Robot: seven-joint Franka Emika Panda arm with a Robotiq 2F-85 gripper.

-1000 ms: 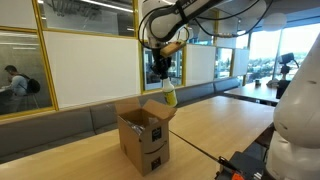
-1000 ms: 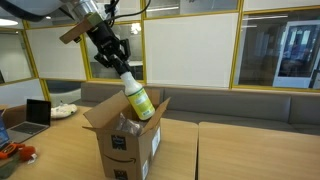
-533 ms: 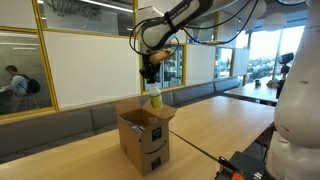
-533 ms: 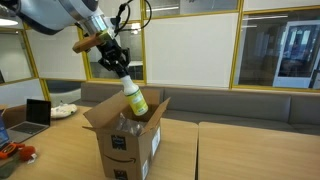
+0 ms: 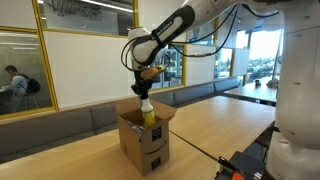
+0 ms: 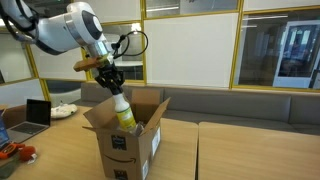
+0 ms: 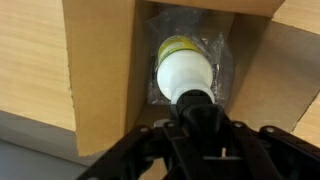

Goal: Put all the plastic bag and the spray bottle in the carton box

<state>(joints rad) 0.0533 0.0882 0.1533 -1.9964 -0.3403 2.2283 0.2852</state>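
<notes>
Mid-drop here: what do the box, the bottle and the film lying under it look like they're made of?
Carton box: brown cardboard, matte, likely corrugated, going by its stiff folded flaps.
Spray bottle: whitish opaque-looking plastic, smooth, with a yellow label around it; the black head is probably plastic too.
Plastic bag: thin clear film, glossy, with wrinkled highlights.

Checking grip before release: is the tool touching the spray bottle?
Touching. The wrist view shows the tool closed around the black head of the spray bottle; in an exterior view the bottle hangs into the carton box.
</notes>
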